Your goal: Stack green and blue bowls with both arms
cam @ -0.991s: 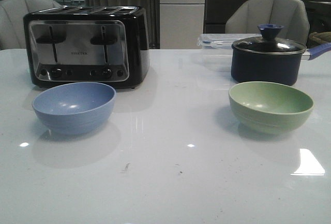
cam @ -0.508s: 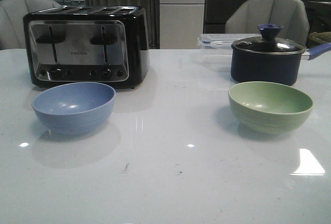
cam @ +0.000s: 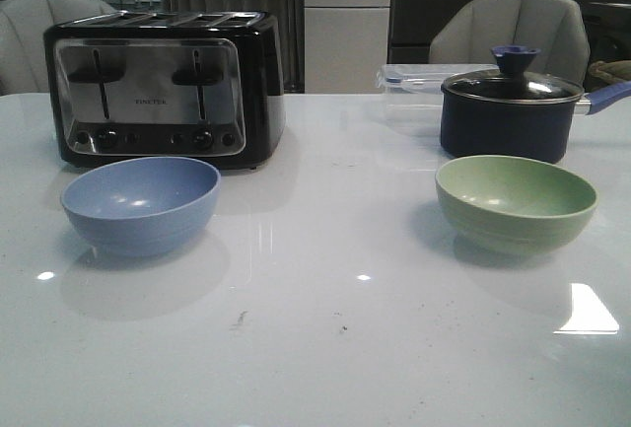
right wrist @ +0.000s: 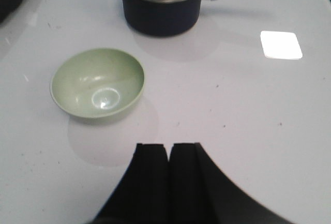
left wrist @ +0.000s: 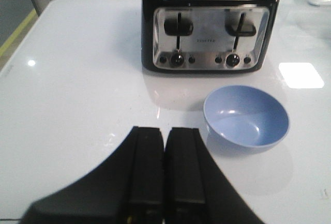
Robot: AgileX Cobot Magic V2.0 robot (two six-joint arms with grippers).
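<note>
In the left wrist view, we saw the left gripper hanging above bare table, its two black fingers pressed together with only a thin seam between them and nothing held. The right gripper sat in the same pose over its own side, fingers closed on nothing. Neither arm showed in the front view.

We found the blue bowl upright on the left side of the table, just in front of the black and chrome toaster; it looked matte periwinkle, smooth inside and empty. The green bowl stood well apart from it on the right, pale sage with faint ribbing on its outer wall, also upright and empty. Just behind it we saw the dark navy pot with its glass lid on and its blue handle pointing right. A clear plastic container lay behind the pot, its contents unclear.
</note>
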